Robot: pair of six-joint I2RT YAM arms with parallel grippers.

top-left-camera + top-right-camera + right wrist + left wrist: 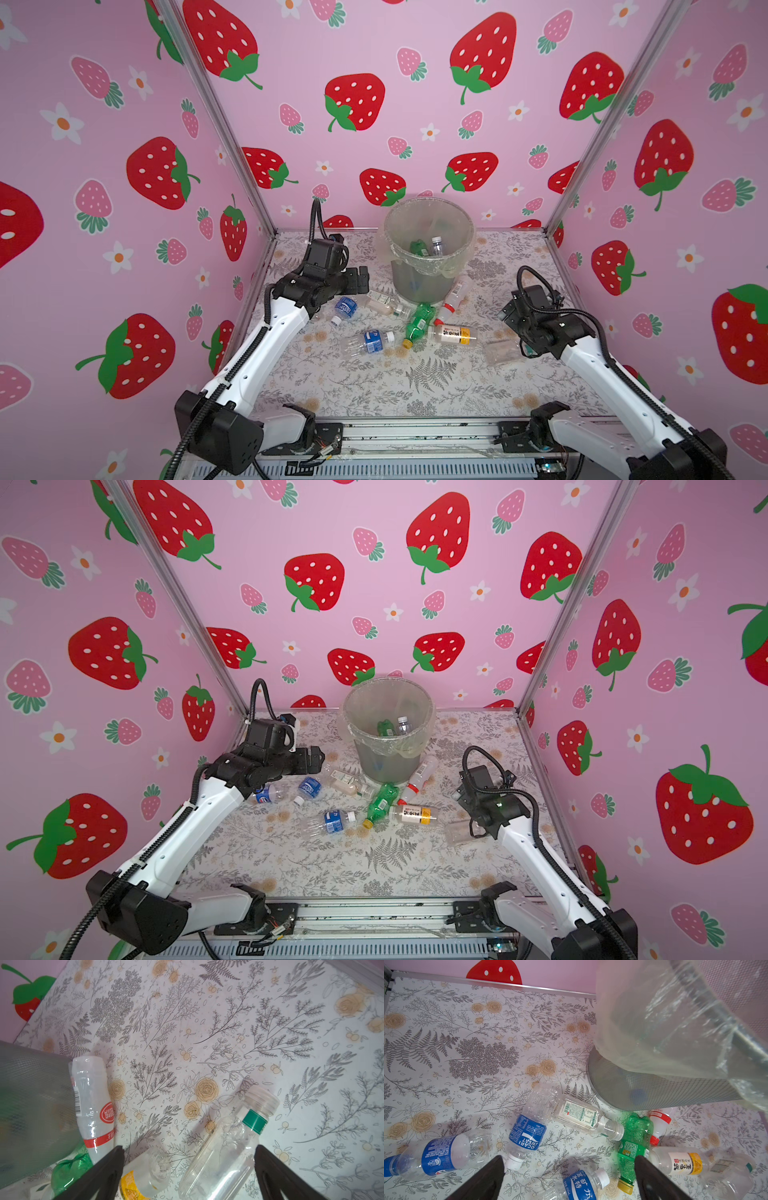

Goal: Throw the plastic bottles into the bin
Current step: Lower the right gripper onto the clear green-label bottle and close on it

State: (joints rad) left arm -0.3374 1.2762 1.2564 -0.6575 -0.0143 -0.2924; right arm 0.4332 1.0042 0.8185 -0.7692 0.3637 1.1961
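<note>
The worktop is a sheet printed with grey ferns and tan roses, cut off along its near edge by the arm mounts. At its far middle stands the bin, round, grey and translucent, its wall finely meshed. A crinkled clear liner folds over the rim. Inside, a green bottle and a white-capped bottle show; anything lower is a blur through the wall.

The left gripper hangs beside the bin, fingers spread wide and empty. The right gripper is equally wide open and holds nothing. A glassy green-banded bottle lies below, between its fingers; contact cannot be judged.

The other plastic bottles lie on their sides just in front of the bin:
- A red-labelled bottle, whitish, just beside the wall.
- A yellow-capped green bottle, dimpled.
- A yellow-labelled bottle.
- A flat-sided clear bottle.
- A ribbed Pocari Sweat bottle.
- A blue-labelled bottle.
- A crushed blue bottle, half hidden behind the left arm in a top view.
</note>
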